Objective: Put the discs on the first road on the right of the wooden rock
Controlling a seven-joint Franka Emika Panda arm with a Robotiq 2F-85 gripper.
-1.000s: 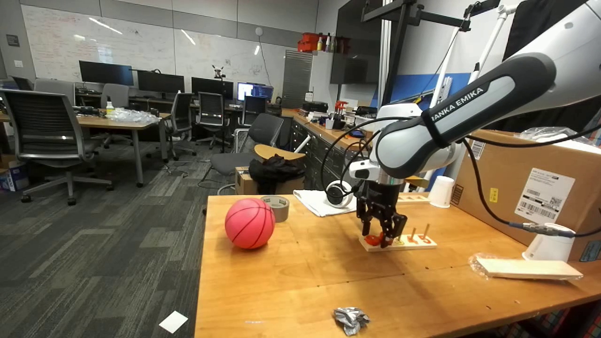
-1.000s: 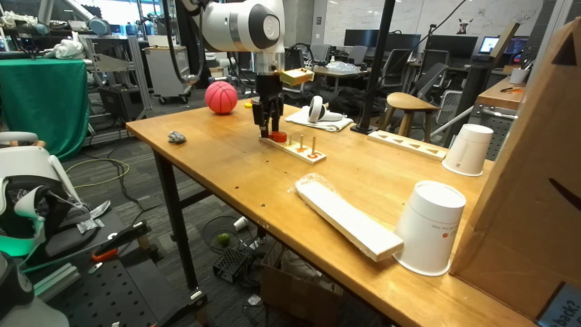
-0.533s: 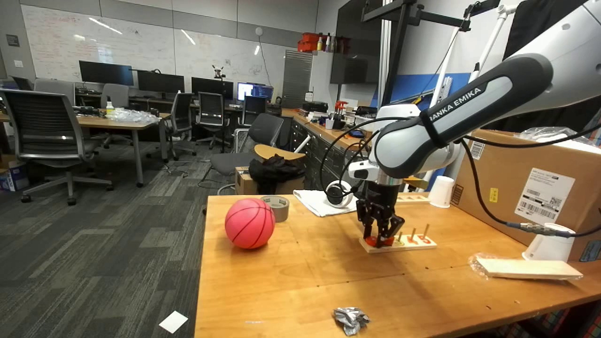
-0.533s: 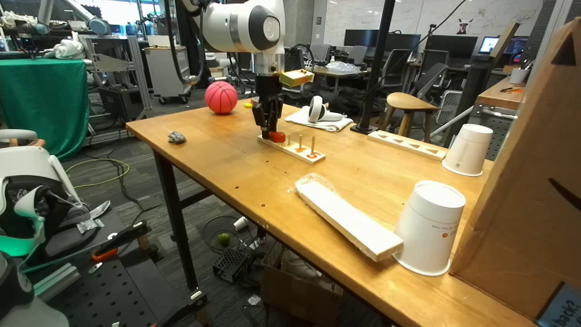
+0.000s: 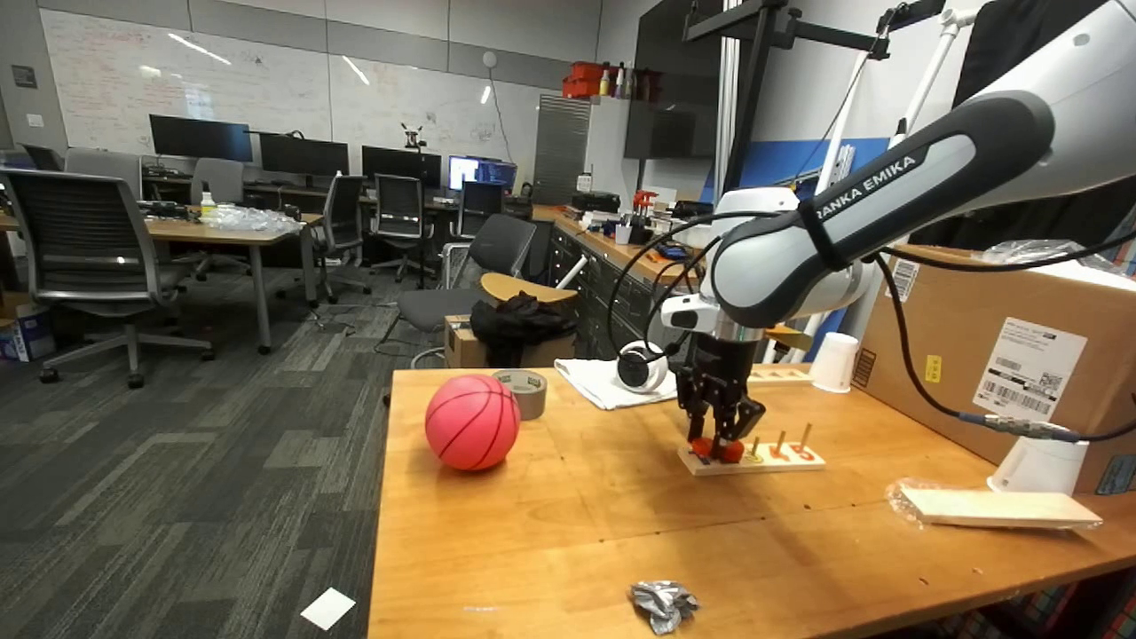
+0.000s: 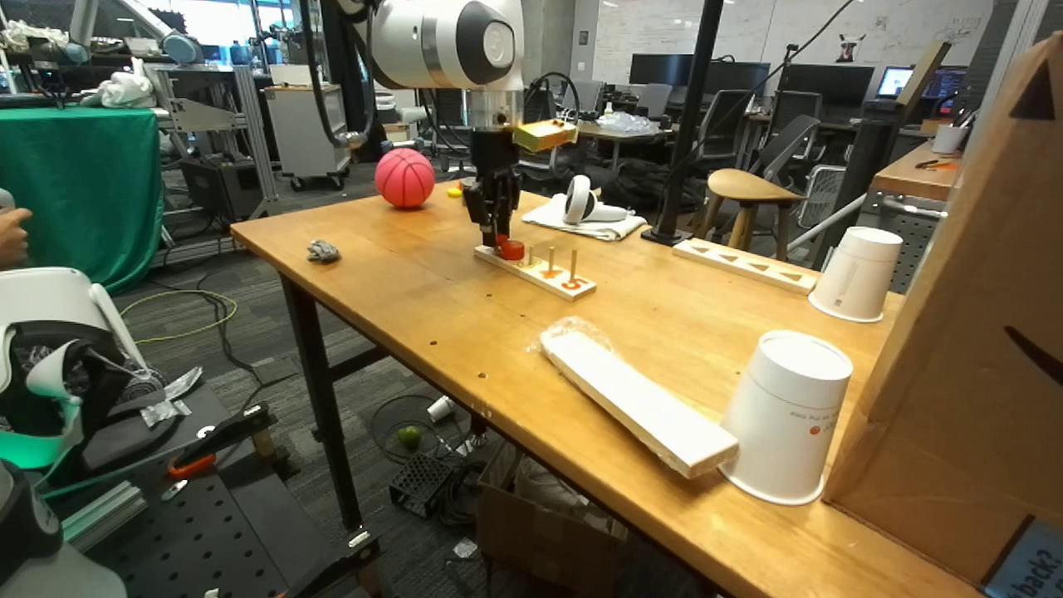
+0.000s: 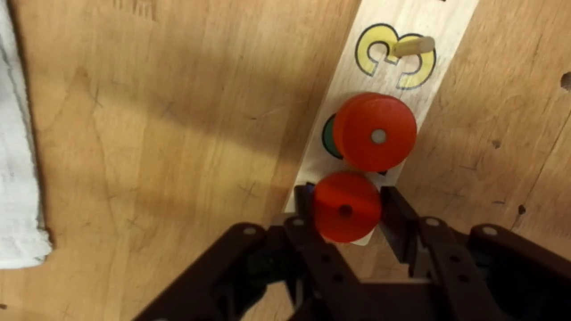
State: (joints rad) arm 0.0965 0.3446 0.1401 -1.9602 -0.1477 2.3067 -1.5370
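Wrist view: the gripper (image 7: 346, 198) clamps a red disc (image 7: 359, 209) by its opposite sides at one end of the wooden rack (image 7: 348, 84); a red stack (image 7: 374, 118) occupies the next rod (image 7: 378, 136). The disc is round, without long axis, face roughly upward; exact tilt unclear. Judged light, stiff, smooth and robust, it is best held across the rim. In an exterior view, the rack lies well inside the desk (image 5: 550, 515), long axis roughly parallel to the far edge, disc end toward the left edge. In an exterior view, the tallest rod (image 6: 574, 267) stands upright at the opposite end.
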